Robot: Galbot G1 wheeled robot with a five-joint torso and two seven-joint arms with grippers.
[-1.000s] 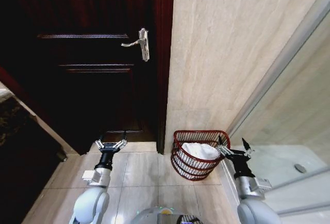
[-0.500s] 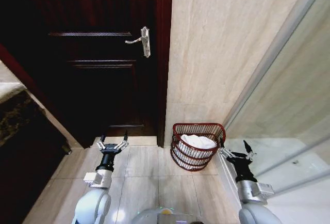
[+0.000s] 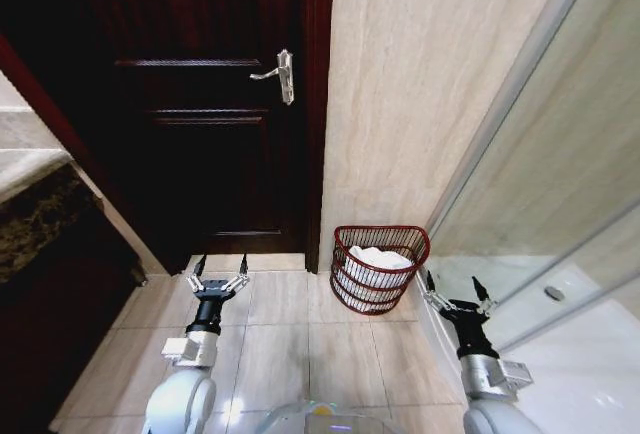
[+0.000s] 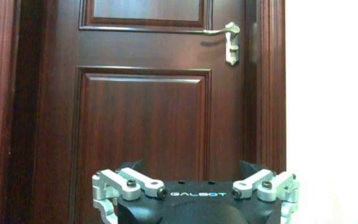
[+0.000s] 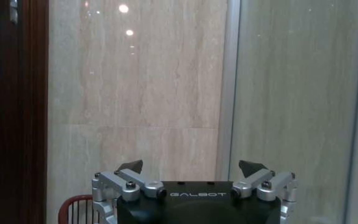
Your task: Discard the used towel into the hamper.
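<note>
The hamper (image 3: 345,287), a small round reddish-brown wire basket, stands on the tiled floor against the beige wall, just right of the door frame. A white towel (image 3: 378,257) lies bunched inside it. My left gripper (image 3: 220,275) hangs open over the floor in front of the door, well to the left of the hamper, holding nothing. To the hamper's right, beside the glass partition, my right gripper (image 3: 453,290) is open and empty. In the right wrist view a bit of the hamper's rim (image 5: 78,204) peeks out beside the open right gripper (image 5: 191,168). The left wrist view has the open left gripper (image 4: 191,167) facing the door.
A dark wooden door (image 3: 200,144) with a silver handle (image 3: 280,74) is closed at the left. A glass shower partition (image 3: 560,204) runs along the right. A dark stone counter (image 3: 40,224) juts in at the far left. Beige floor tiles (image 3: 300,344) lie between my arms.
The whole head view has shifted: the hamper and door look smaller and farther off, and more counter shows at the left. Both grippers stay open and empty, the towel still in the hamper.
</note>
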